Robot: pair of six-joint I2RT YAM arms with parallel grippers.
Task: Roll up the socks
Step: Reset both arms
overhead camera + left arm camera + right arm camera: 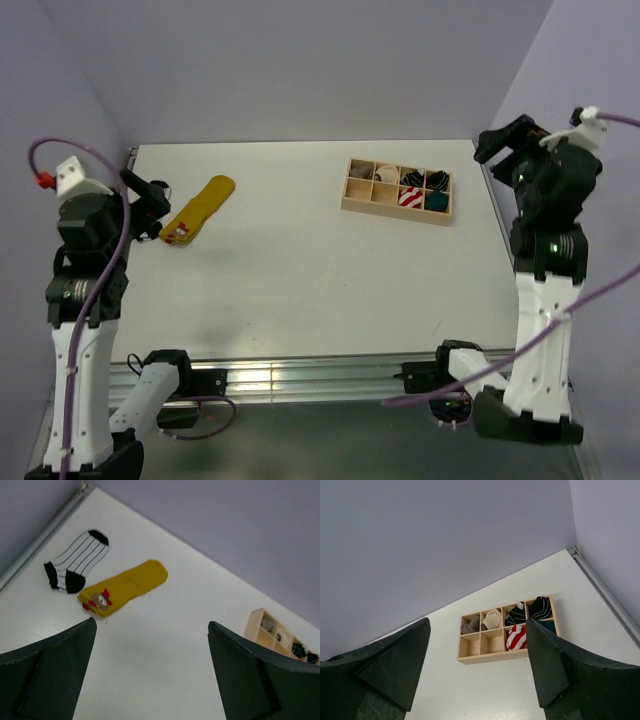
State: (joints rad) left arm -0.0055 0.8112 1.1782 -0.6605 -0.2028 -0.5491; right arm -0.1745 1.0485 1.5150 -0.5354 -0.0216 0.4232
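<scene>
Socks, rolled: red-and-white striped roll (516, 637), dark green roll (549, 626), two black rolls (539, 608) and two pale rolls (492, 619), one per compartment of the wooden divider box (490, 656) at the far right of the table (300, 270); its two near-left compartments are vacant. Socks, unrolled: yellow sock with bear figure (125, 586) and white sock with black stripes (77, 562), flat, just beside each other at the far left; judged two still to roll. Left claw (151, 624) and right claw (477, 621): both spread wide, nothing held.
</scene>
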